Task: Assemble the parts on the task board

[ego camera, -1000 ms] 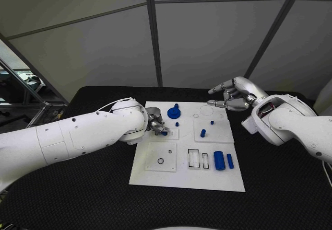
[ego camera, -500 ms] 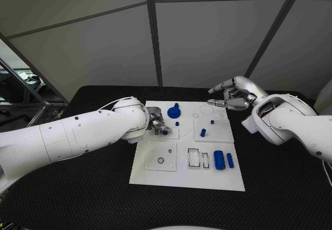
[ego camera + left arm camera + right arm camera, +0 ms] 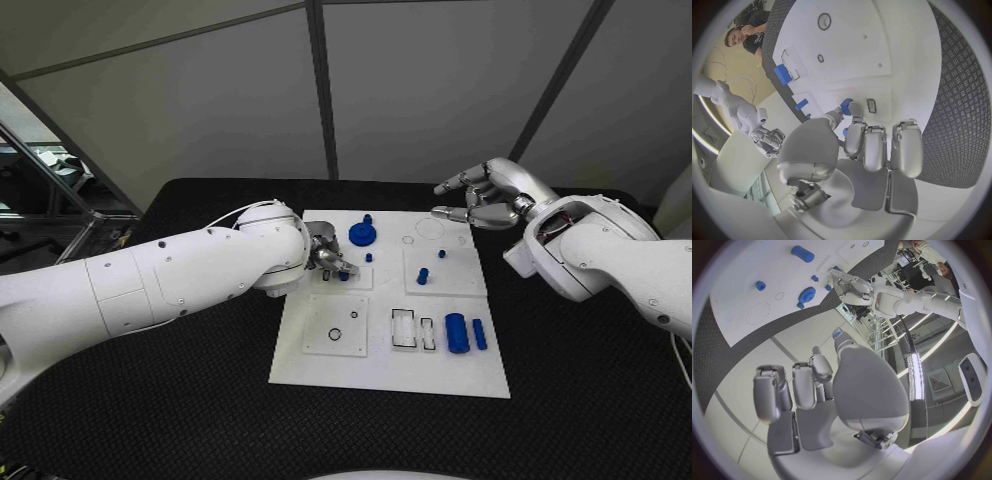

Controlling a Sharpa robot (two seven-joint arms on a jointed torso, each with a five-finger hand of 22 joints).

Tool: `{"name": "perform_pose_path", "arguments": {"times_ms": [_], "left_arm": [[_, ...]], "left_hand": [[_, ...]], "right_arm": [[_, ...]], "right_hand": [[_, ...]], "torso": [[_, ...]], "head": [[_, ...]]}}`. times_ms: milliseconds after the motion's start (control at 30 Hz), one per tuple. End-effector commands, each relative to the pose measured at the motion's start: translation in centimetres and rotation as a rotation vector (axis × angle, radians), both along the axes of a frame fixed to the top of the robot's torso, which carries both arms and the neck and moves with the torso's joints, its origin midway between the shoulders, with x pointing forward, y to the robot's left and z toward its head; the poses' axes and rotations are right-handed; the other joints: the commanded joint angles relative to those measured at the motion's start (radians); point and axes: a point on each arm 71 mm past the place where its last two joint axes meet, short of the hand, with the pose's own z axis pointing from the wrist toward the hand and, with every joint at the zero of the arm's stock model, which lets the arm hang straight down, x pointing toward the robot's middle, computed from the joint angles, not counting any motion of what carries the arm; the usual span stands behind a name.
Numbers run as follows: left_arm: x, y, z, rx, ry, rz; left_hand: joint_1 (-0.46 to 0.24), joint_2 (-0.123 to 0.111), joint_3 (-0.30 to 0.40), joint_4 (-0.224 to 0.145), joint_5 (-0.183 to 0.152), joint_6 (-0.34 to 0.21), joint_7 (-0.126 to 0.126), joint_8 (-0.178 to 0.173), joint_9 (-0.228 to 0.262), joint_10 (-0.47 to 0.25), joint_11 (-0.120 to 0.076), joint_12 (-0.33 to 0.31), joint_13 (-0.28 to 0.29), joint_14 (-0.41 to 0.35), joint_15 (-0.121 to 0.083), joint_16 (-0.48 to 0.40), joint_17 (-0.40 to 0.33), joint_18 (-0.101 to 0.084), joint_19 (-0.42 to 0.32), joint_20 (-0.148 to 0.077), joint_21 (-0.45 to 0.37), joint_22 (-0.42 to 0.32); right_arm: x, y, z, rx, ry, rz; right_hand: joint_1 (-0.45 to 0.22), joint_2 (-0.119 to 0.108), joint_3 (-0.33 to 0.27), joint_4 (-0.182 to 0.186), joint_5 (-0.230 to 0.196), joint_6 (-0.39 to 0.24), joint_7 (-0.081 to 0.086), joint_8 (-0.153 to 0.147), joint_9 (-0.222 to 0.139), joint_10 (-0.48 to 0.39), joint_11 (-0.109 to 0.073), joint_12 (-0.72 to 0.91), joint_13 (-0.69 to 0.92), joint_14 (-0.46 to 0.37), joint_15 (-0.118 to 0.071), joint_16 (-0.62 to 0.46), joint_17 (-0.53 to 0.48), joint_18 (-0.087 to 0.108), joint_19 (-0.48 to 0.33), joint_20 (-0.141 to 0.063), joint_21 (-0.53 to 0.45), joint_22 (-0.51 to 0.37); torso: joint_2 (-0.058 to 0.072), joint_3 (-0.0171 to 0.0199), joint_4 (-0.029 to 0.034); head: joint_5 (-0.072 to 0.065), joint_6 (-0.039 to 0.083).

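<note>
Pressing a small blue part [image 3: 342, 277] between its fingertips, the left hand [image 3: 326, 257] sits low over the left side of the white task board [image 3: 361, 375], which lies in the middle of the black worktop [image 3: 173, 420]. Since a second ago this hand has hardly moved, so the little part is probably still being fitted into its spot and is not done yet. The right hand [image 3: 483, 200] hangs in the air over the far right corner of the board, fingers curled but apart, holding nothing, just as before. The board looks smooth and flat. A round blue gear [image 3: 362, 235] and a fat blue cylinder [image 3: 456, 334] look like hard plastic. The worktop looks bumpy, like a mat.
</note>
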Motion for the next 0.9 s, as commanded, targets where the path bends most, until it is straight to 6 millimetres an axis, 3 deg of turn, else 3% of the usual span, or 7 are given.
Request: {"name": "perform_pose_path", "arguments": {"times_ms": [33,167,300,367,900], "left_arm": [[-0.2,0.0,-0.6,0.016,0.033,-0.004],[-0.2,0.1,-0.5,0.014,0.03,-0.002],[-0.3,0.2,-0.5,0.01,0.028,-0.007],[-0.3,0.2,-0.4,0.002,0.022,-0.007],[0.4,0.5,2.6,-0.08,-0.041,0.016]], "left_hand": [[-0.015,-0.011,-0.016,0.023,-0.009,0.008,-0.001,0.001,0.01,0.011,-0.006,0.004,0.149,0.087,-0.01,0.008,0.189,-0.02,0.008,0.0,0.007,0.088],[-0.03,-0.029,-0.045,0.05,-0.009,0.011,-0.001,0.003,0.022,0.013,-0.007,0.008,0.151,0.088,-0.011,0.01,0.192,-0.021,0.011,-0.002,0.009,0.094],[-0.044,-0.078,-0.091,0.088,-0.009,0.014,-0.004,0.002,0.033,0.015,-0.009,0.01,0.153,0.088,-0.012,0.013,0.195,-0.022,0.014,-0.003,0.012,0.099],[-0.044,-0.092,-0.107,0.105,-0.009,0.016,-0.004,0.001,0.038,0.015,-0.01,0.012,0.154,0.089,-0.012,0.013,0.195,-0.022,0.014,-0.003,0.012,0.1],[-0.06,-0.11,-0.142,0.11,-0.008,0.014,-0.004,-0.008,0.045,0.013,-0.01,0.007,0.154,0.087,-0.012,0.009,0.19,-0.02,0.008,-0.004,0.006,0.091]], "right_arm": [[0.0,0.1,0.1,-0.003,-0.004,0.009],[0.0,0.1,0.1,-0.003,-0.003,0.008],[0.0,0.0,0.1,-0.004,-0.003,0.008],[0.0,0.0,0.1,-0.005,-0.003,0.008],[0.2,-0.1,0.0,-0.005,-0.002,0.0]], "right_hand": [[-0.01,-0.001,-0.001,0.005,-0.007,0.007,0.002,-0.003,-0.001,-0.003,-0.002,-0.005,-0.002,0.042,-0.006,-0.005,-0.002,0.004,0.062,-0.003,-0.004,0.196],[-0.011,-0.001,-0.001,0.005,-0.007,0.007,0.002,-0.003,-0.001,-0.003,-0.002,-0.005,-0.003,0.042,-0.006,-0.006,-0.002,0.004,0.062,-0.003,-0.005,0.196],[-0.011,-0.001,-0.001,0.005,-0.007,0.007,0.002,-0.003,-0.001,-0.003,-0.002,-0.005,-0.003,0.042,-0.006,-0.006,-0.002,0.004,0.062,-0.003,-0.005,0.196],[-0.012,-0.002,-0.002,0.006,-0.009,0.007,0.002,-0.004,-0.001,-0.004,-0.002,-0.006,-0.004,0.041,-0.006,-0.007,-0.004,0.005,0.061,-0.003,-0.006,0.194],[-0.011,-0.005,-0.003,0.004,-0.01,0.006,0.002,-0.005,-0.001,-0.005,-0.002,-0.008,-0.005,0.04,-0.006,-0.011,-0.009,0.006,0.058,-0.003,-0.01,0.19]], "torso": [[0.0,-0.0002,0.0007],[0.0,-0.0009,0.0005],[-0.001,-0.0014,0.0013],[0.0,-0.0013,0.002],[0.0,0.0,0.0006]], "head": [[0.001,0.001],[0.0,0.003],[0.001,0.003],[0.0,0.005],[0.0,0.007]]}}
